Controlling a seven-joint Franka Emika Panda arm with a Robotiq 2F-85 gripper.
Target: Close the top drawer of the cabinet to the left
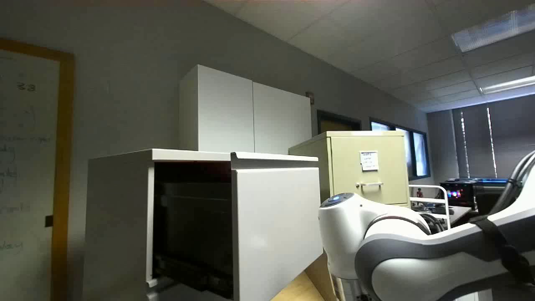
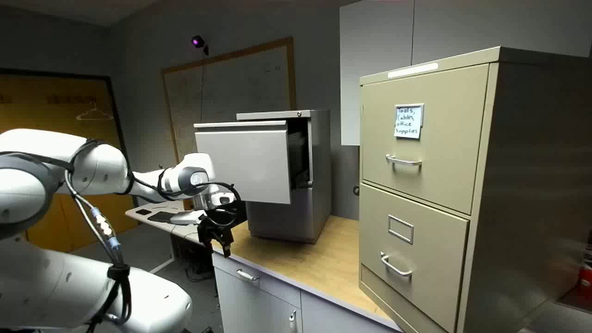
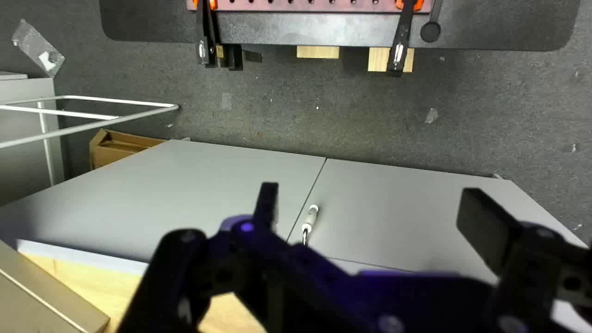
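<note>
In an exterior view the camera, close to the grey-white filing cabinet (image 1: 117,217), tilted up; in an exterior view it faced the worktop (image 2: 335,254) from farther back. Both shared that cabinet. The wrist view looked down past the claw (image 3: 373,212).

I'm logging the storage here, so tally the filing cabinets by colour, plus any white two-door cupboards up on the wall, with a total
Pale grey filing cabinet: 1, its top drawer open
Beige filing cabinet: 1
White two-door wall cupboard: 1
Total: 3
</note>
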